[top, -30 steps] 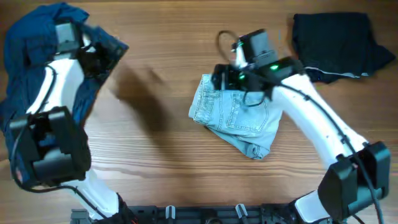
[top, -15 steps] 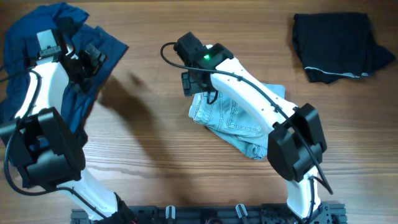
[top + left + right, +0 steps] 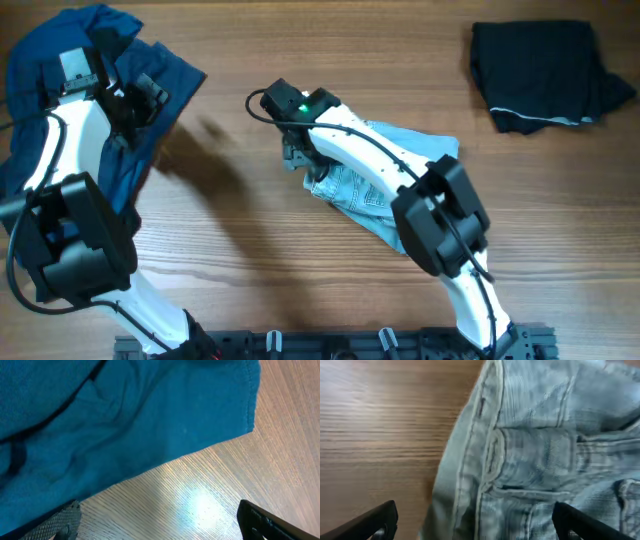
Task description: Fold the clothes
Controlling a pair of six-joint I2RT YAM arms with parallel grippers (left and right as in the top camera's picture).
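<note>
The light denim shorts (image 3: 400, 190) lie folded at the table's middle; the right wrist view shows their waistband and seams (image 3: 535, 450) close up. My right gripper (image 3: 300, 160) is open over the shorts' left edge, fingers (image 3: 475, 525) spread either side of the waistband. A dark navy-blue garment (image 3: 60, 60) lies crumpled at the far left; its hem (image 3: 150, 420) fills the left wrist view. My left gripper (image 3: 135, 100) is open and empty (image 3: 160, 522) above bare wood beside that hem. A black garment (image 3: 545, 65) lies folded at the far right.
The wooden table (image 3: 250, 260) spans the whole view. The right arm reaches across the shorts from the near right. The left arm stands over the navy garment. A black rail (image 3: 330, 345) runs along the near edge.
My right arm has swung left across the shorts, from their top middle to their left edge. The left gripper shifted slightly and now holds still.
</note>
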